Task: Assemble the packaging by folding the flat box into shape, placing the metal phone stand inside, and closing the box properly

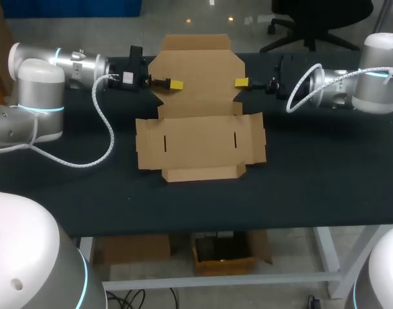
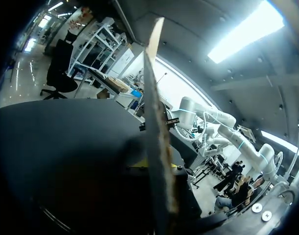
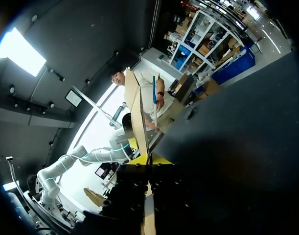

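flat brown cardboard box (image 1: 199,138) unfolded on black table (image 1: 325,174), left gripper (image 1: 175,84) and right gripper (image 1: 241,82) each pinched closed on opposite edges of its rear panel

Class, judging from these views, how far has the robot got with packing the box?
Little looks done: the cardboard box lies mostly flat, its front flaps unfolded. In hand: the left gripper and right gripper each pinch a side of its rear panel. Left: folding up, putting in the stand, which is not in view, and closing.
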`<state>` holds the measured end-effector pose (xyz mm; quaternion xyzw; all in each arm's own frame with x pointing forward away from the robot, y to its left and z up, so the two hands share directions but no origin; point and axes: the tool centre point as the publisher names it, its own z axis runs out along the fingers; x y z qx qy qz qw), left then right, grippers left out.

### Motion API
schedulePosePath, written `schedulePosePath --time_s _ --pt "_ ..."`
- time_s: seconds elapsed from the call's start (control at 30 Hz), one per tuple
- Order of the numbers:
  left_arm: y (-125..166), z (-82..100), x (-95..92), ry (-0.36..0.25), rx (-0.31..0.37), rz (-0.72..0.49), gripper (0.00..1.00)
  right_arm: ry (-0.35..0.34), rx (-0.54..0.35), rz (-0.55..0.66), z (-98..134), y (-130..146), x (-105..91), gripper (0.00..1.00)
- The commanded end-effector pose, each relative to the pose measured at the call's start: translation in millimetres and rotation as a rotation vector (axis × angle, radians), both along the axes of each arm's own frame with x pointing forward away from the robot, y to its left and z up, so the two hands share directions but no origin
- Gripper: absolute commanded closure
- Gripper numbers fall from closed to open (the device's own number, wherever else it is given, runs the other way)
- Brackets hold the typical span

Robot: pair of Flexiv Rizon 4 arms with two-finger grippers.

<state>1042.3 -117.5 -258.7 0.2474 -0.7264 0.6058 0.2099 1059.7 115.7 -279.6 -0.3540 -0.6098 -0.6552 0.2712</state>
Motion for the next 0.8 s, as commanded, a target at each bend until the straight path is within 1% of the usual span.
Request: schedulePosePath --time_s 0.03,0.13,0.17,0.2,0.23,0.3,0.33,0.37,0.4,0.47,0.53,0.57,0.67,0.8 --pt "-1.5 -1.9 2.8 -0.002 -0.004 -0.011 1.0 0.002 0.011 0.012 -1.7 -0.1 3.7 1.0" --pt "-1.2 -2.5 3.6 -0.003 -0.005 -0.011 1.0 0.003 0.012 0.014 -1.2 -0.6 3.9 1.0" --pt "-0.7 -2.5 4.1 -0.004 -0.005 -0.011 1.0 0.004 0.01 0.016 -0.6 -1.1 4.0 0.95" --pt "-0.2 -2.3 4.5 -0.005 -0.005 -0.011 1.0 0.006 0.006 0.016 0.4 -1.8 3.9 0.7" --pt "0.4 -2.0 5.0 -0.006 -0.006 -0.01 1.0 0.007 -0.001 0.016 1.6 -2.7 3.8 0.57" --pt "1.5 -0.8 6.1 -0.01 -0.007 -0.011 1.0 0.006 -0.02 0.006 5.0 -6.3 2.3 0.48" --pt "1.8 0.0 6.8 -0.013 -0.007 -0.011 1.0 0.005 -0.032 -0.003 6.8 -8.5 1.3 0.39" --pt "2.0 1.0 7.8 -0.016 -0.007 -0.011 1.0 0.003 -0.042 -0.011 9.1 -11.3 -0.7 0.33" --pt "2.0 2.1 9.1 -0.02 -0.006 -0.012 1.0 0.002 -0.053 -0.019 11.3 -14.3 -3.0 0.31" --pt "1.5 4.6 12.1 -0.029 -0.006 -0.016 1.0 -0.004 -0.076 -0.044 16.2 -20.9 -9.1 0.44" --pt "-0.4 6.9 15.4 -0.043 -0.001 -0.021 1.0 -0.011 -0.102 -0.071 21.4 -28.2 -15.6 0.46" --pt "-1.6 8.2 17.0 -0.049 0.001 -0.023 1.0 -0.015 -0.111 -0.081 23.6 -31.6 -19.0 0.51" --pt "-5.7 12.0 21.9 -0.071 0.004 -0.033 1.0 -0.024 -0.145 -0.119 29.7 -41.3 -29.3 0.53" --pt "-10.8 16.8 28.2 -0.101 -0.001 -0.043 1.0 -0.033 -0.181 -0.155 35.2 -53.0 -43.5 0.64"
